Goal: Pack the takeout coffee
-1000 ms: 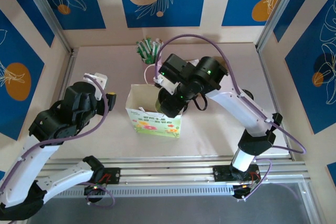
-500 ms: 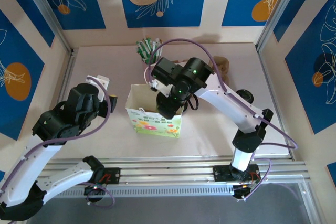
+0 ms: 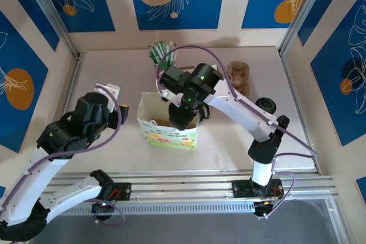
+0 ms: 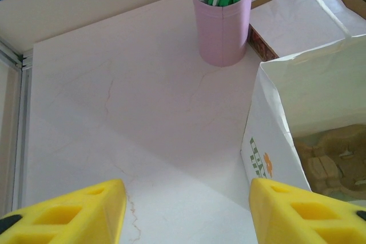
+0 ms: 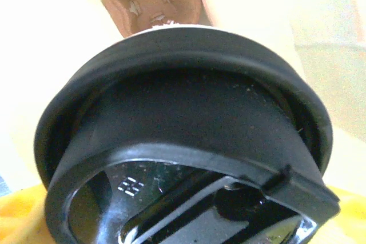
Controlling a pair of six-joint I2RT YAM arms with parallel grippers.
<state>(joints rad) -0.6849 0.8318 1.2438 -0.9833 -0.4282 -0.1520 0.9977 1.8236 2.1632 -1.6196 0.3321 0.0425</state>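
The takeout coffee's black lid (image 5: 183, 118) sits close up in the right wrist view, and the lid hides the cup's body. My right gripper (image 5: 183, 224) is shut on the cup, with yellow fingers (image 5: 23, 215) at either side of the lid. From above, the right gripper (image 3: 182, 119) reaches down into the open top of the white flowered paper bag (image 3: 169, 135). My left gripper (image 3: 117, 104) hovers left of the bag, open, and nothing lies between its yellow fingertips (image 4: 68, 210). The bag's (image 4: 297, 84) left wall stands just right of them.
A pink cup (image 3: 159, 72) of green-and-white sticks stands behind the bag, also in the left wrist view as the pink cup (image 4: 222, 27). A brown object (image 3: 239, 77) and a small black round thing (image 3: 265, 105) lie at the right. Brown pieces (image 4: 326, 161) lie inside the bag.
My right arm has swung left and lowered the coffee deeper into the bag's mouth, uncovering the brown object behind it. The left arm has hardly moved.
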